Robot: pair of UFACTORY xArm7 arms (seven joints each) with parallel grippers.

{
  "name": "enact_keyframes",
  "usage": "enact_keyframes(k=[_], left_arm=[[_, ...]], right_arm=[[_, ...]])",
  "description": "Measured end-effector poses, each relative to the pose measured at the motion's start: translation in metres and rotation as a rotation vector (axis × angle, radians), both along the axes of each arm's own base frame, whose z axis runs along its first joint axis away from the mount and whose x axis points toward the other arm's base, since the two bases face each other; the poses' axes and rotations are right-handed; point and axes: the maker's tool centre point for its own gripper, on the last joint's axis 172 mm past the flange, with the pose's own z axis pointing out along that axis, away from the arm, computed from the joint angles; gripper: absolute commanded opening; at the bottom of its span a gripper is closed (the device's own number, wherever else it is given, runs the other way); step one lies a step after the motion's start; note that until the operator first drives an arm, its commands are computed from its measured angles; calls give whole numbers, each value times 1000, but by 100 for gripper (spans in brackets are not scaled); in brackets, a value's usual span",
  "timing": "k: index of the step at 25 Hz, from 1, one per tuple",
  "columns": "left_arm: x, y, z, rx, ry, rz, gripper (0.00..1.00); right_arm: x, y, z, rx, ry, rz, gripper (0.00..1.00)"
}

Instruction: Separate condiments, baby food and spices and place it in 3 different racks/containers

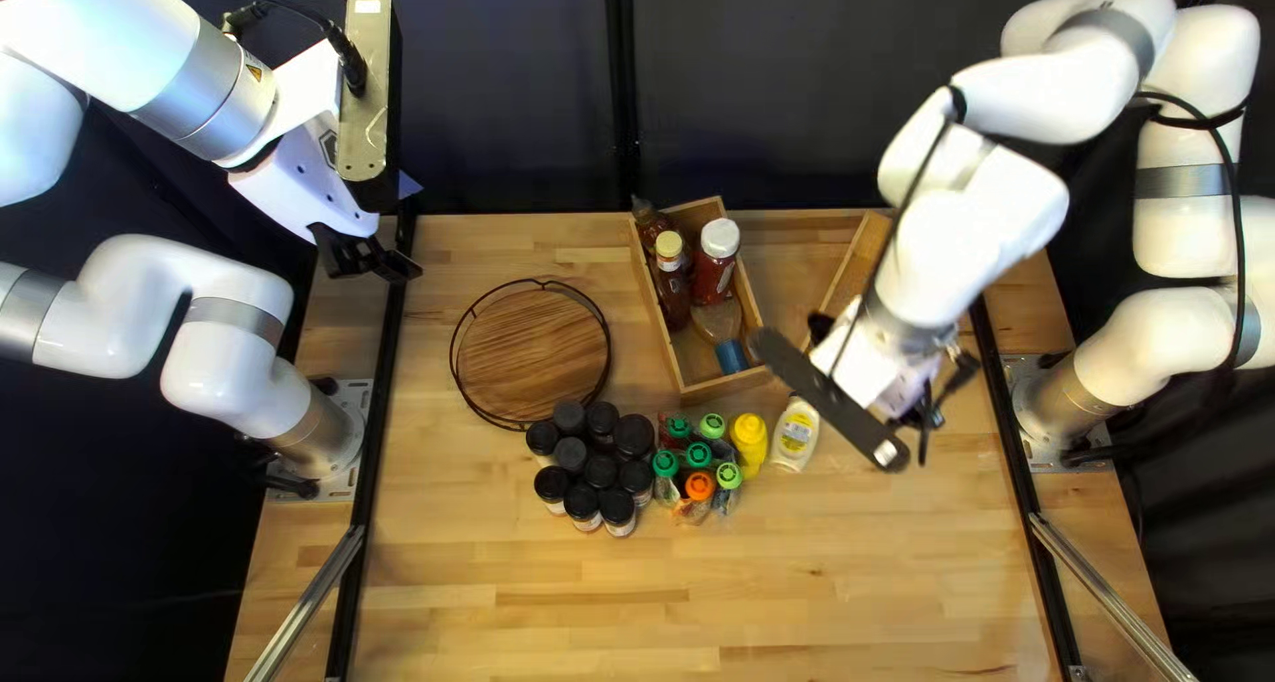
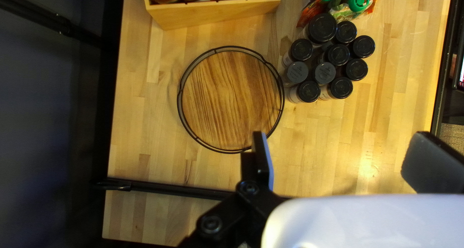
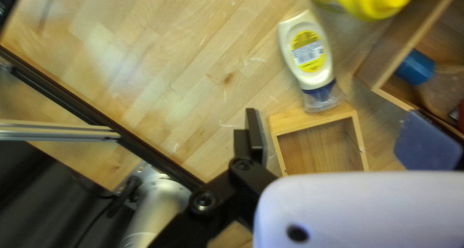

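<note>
Condiments (image 1: 715,273) sit in a wooden box (image 1: 717,387), with left end effector (image 1: 409,228) and right end effector (image 1: 874,374) both spread open.

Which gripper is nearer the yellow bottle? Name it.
Right: the right gripper hovers just past the white bottle beside the yellow bottle. The left gripper hangs farther off, beyond the round tray.

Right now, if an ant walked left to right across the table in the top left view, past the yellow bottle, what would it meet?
Round wooden tray → black-lidded jars → green- and orange-capped bottles → yellow bottle → pale bottle lying down.
</note>
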Motion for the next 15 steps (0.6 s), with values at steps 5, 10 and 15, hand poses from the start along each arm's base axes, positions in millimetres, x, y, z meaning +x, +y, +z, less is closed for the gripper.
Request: enact_keyframes(k=[5,10,15], left_arm=[[0,0,0,0,0,0,100],[0,0,0,0,0,0,100],[0,0,0,0,0,0,100]], right_arm=[[1,-7,-43,-95,9,-28,100],[9,-17,-77,-162,10,-72,100],[17,-20,-100,-175,12,-79,100]])
